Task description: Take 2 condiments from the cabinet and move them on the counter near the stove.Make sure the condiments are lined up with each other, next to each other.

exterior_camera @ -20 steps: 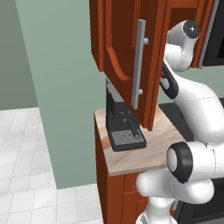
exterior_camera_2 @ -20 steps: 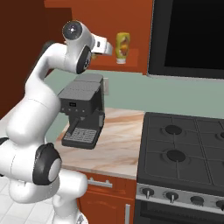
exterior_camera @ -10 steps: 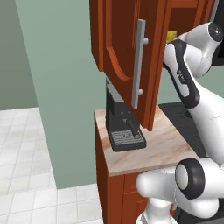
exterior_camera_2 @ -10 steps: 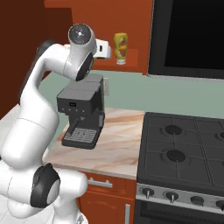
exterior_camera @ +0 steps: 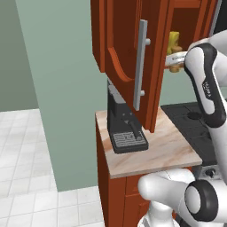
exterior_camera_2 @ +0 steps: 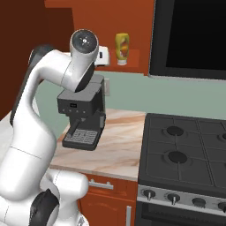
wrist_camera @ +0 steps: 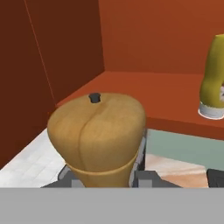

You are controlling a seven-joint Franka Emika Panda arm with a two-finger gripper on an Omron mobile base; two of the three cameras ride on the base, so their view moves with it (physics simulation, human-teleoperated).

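My gripper is shut on the tan wooden shaker, which looms close in the hand view with its small dark knob on top. Seen from the left base, the shaker pokes out beside the white hand at the open cabinet. The yellow bottle stands on its pale end on the cabinet shelf, to the right of the shaker and apart from it. It also shows from the bases as the yellow bottle. Below lie the counter and the stove.
A black coffee machine stands on the counter under the cabinet, left of the stove. The cabinet door with its silver bar handle hangs open over the counter. A dark microwave sits above the stove.
The arm has swung its upper joints to the right and the hand has come slightly down and back from the shelf with the shaker. The yellow bottle has not moved.
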